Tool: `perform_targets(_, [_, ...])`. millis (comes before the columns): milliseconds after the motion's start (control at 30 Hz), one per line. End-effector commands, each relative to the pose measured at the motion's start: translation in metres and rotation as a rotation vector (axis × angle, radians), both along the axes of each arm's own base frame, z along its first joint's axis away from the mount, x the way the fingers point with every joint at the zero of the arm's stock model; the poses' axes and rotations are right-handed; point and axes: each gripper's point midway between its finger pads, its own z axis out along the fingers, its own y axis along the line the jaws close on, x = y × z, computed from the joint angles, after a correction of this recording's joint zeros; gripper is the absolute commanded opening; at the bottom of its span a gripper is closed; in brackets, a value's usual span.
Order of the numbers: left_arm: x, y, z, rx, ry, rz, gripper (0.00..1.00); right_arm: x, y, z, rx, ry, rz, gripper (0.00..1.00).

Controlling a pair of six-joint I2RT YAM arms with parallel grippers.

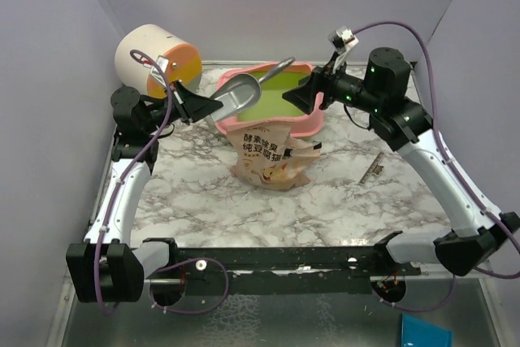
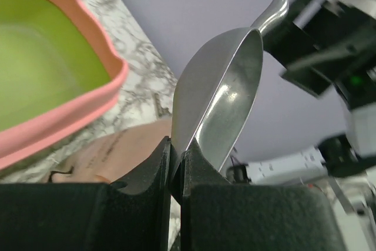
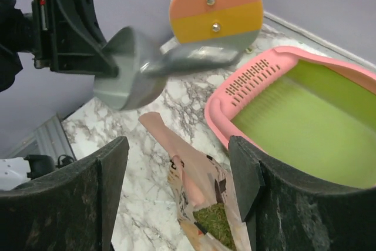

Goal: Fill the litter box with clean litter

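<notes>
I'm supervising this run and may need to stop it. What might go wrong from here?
The left claw pinches the scoop only by its thin rim; loaded, it may swivel or slip.
The pouch sits slumped by the litter box, unheld by the open right claw; digging could topple it and spill litter.
Scoop and right claw are close; they might collide.

Plain lilac wall (image 1: pixel 268 6) stands behind the left gripper (image 1: pixel 197 106) and the right gripper (image 1: pixel 297 93), with matching side panels (image 1: pixel 49 79) flanking them. Beneath both claws spreads a white table (image 1: pixel 341 201) veined grey, evenly lit, shadows soft. Nearer than either claw runs a black rail (image 1: pixel 284 256), then a grey metal surface (image 1: pixel 268 323).
</notes>
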Motion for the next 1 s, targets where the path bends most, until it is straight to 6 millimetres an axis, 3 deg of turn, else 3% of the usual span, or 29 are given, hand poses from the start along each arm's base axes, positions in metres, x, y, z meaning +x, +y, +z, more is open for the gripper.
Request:
perform_targets(0, [-0.059,-0.016,0.038,0.04,-0.186,-0.302,0.0,-0.006,0.013,0.017,0.058,0.032,0.215,0.67])
perform_targets(233, [-0.069,-0.017,0.014,0.05,-0.15,-0.33,0.0,-0.004,0.014,0.026,0.048,0.017,0.252,0.66])
perform_targets(367, [-0.063,-0.016,0.003,0.043,-0.114,-0.319,0.0,-0.02,0.014,0.028,0.071,0.009,0.308,0.65])
perform_targets(567, [-0.056,-0.017,0.0,0.045,-0.106,-0.323,0.0,-0.035,0.012,0.019,0.083,0.016,0.349,0.63])
perform_targets(967, [-0.058,-0.031,-0.006,0.045,-0.097,-0.367,0.0,-0.03,0.026,0.008,0.104,0.078,0.432,0.5])
